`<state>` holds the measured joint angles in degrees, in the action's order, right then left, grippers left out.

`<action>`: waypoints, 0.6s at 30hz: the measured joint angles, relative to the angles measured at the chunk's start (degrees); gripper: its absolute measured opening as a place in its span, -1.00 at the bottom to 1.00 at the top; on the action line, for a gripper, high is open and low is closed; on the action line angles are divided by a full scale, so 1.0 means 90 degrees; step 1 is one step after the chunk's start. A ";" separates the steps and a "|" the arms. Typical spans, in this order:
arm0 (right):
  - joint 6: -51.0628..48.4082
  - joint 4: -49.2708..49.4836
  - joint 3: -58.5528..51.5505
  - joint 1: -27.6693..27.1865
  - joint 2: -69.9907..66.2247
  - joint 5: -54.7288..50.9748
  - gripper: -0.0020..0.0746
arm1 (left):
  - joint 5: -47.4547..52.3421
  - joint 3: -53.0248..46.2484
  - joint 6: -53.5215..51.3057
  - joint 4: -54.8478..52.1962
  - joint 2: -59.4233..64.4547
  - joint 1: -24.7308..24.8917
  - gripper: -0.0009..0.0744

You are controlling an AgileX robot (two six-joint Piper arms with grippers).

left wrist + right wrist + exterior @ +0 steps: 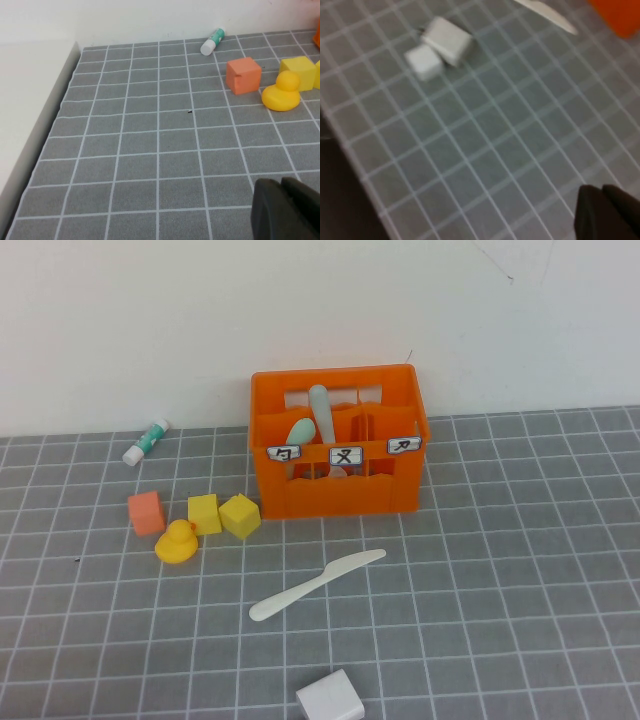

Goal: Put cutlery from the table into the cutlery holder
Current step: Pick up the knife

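Seen from above and in the right wrist view: cream-white plastic knife (317, 585) flat on grey gridded tabletop (520, 570), just before bright orange plastic crate (338, 440) with unreadable black-marked labels. Left hand (282, 210) and right hand (605, 212) well above tabletop, fingers together.

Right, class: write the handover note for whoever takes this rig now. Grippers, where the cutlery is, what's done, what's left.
Left gripper: well above bare table on the robot's left, holding nothing; the jaws are shut.
Right gripper: over bare tiles on the robot's right, holding nothing; jaws also shut.
Done: mint-green spoon stands in the orange cutlery holder, with a pale handle beside it, likely the fork.
Left: the cream knife lies flat on the table in front of the holder, untouched.
The white block is not part of the job.
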<state>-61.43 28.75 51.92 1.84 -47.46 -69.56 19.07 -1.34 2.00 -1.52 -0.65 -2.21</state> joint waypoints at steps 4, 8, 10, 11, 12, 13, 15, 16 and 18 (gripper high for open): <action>-0.0714 0.0465 0.0238 0.0418 -0.0943 -0.0044 -0.95 | 0.0000 0.0000 0.0000 0.0000 0.0000 0.0000 -0.98; -0.0996 0.0417 0.0583 0.1112 -0.1748 0.0082 -0.95 | 0.0000 0.0000 0.0000 0.0000 0.0000 0.0000 -0.98; -0.1038 0.0317 0.0869 0.1585 -0.2202 0.0316 -0.95 | 0.0000 0.0000 0.0000 0.0000 0.0000 0.0000 -0.98; -0.1048 0.0269 0.1022 0.1805 -0.2442 0.0440 -0.95 | 0.0000 0.0000 0.0000 0.0000 0.0000 0.0000 -0.98; -0.1051 0.0221 0.1120 0.1942 -0.2640 0.0513 -0.95 | 0.0000 0.0000 0.0000 0.0000 0.0000 0.0000 -0.98; -0.1062 0.0099 0.1341 0.2212 -0.2953 0.0629 -0.95 | 0.0000 0.0000 0.0000 0.0000 0.0000 0.0000 -0.98; -0.1074 -0.0199 0.1763 0.2642 -0.3516 0.0740 -0.95 | 0.0000 0.0000 0.0000 0.0000 0.0000 0.0000 -0.98; -0.1074 -0.0351 0.1956 0.2801 -0.3753 0.0760 -0.95 | 0.0000 0.0000 0.0000 0.0000 0.0000 0.0000 -0.98; -0.1074 -0.0781 0.2475 0.3160 -0.4368 0.0771 -0.95 | 0.0000 0.0000 0.0000 0.0000 0.0000 0.0000 -0.98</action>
<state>-71.10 21.72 74.20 30.28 -86.78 -62.63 19.07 -1.34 2.00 -1.52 -0.65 -2.21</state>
